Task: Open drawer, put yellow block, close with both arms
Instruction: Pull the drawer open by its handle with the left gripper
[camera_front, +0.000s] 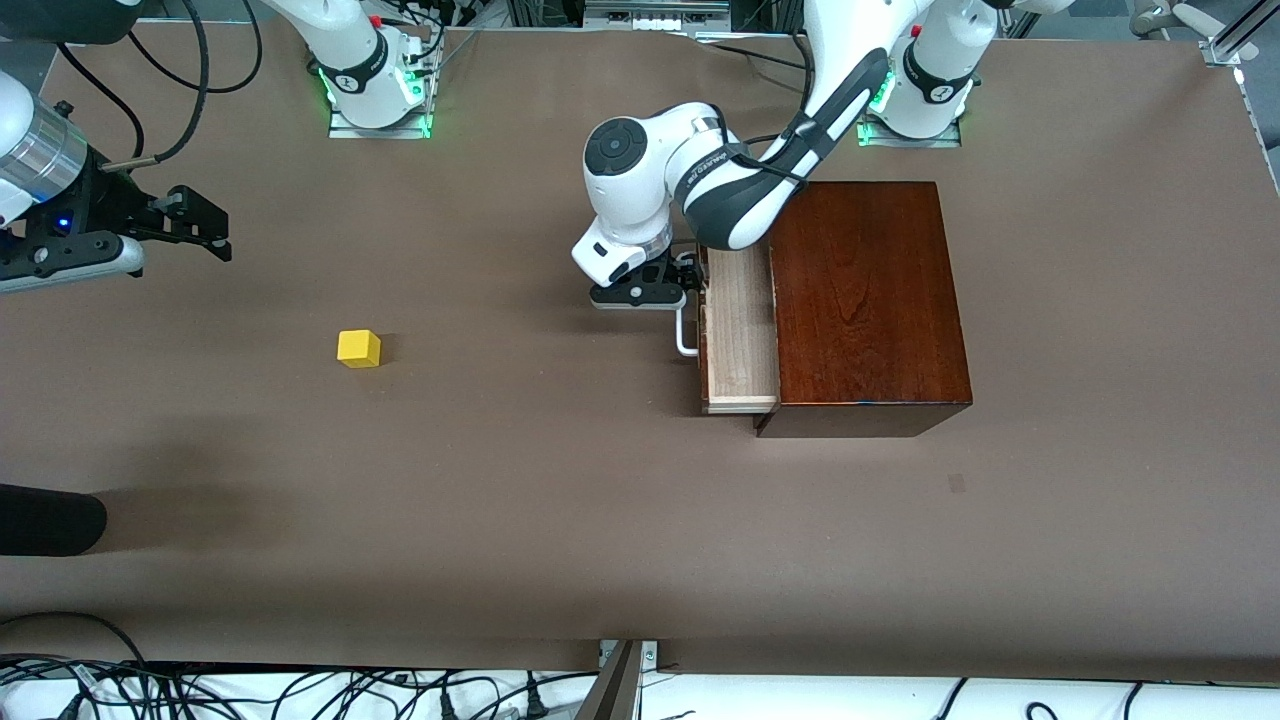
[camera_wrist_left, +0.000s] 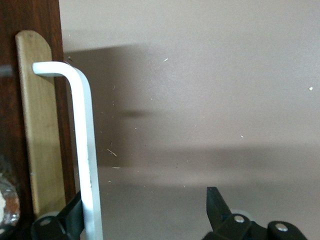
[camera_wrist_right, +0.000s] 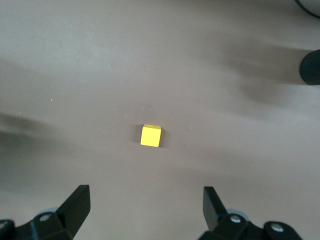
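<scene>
The drawer (camera_front: 741, 330) sticks partly out of the dark wooden box (camera_front: 866, 300). The left hand (camera_wrist_left: 145, 220) is at its white handle (camera_wrist_left: 85, 150), fingers wide, with the bar between them. The yellow block (camera_front: 359, 348) sits alone on the brown worktop (camera_front: 500, 480), toward the right arm's end. The right hand (camera_wrist_right: 145, 210) hangs wide and holds nothing.

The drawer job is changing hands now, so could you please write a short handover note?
Left end effector: open, one finger against the white handle of the drawer.
Right end effector: open, up over bare table, empty.
Drawer: pulled partly out of the wooden box.
Yellow block: on the table toward the right arm's end.
Left: pick up block, place in drawer, close it.
</scene>
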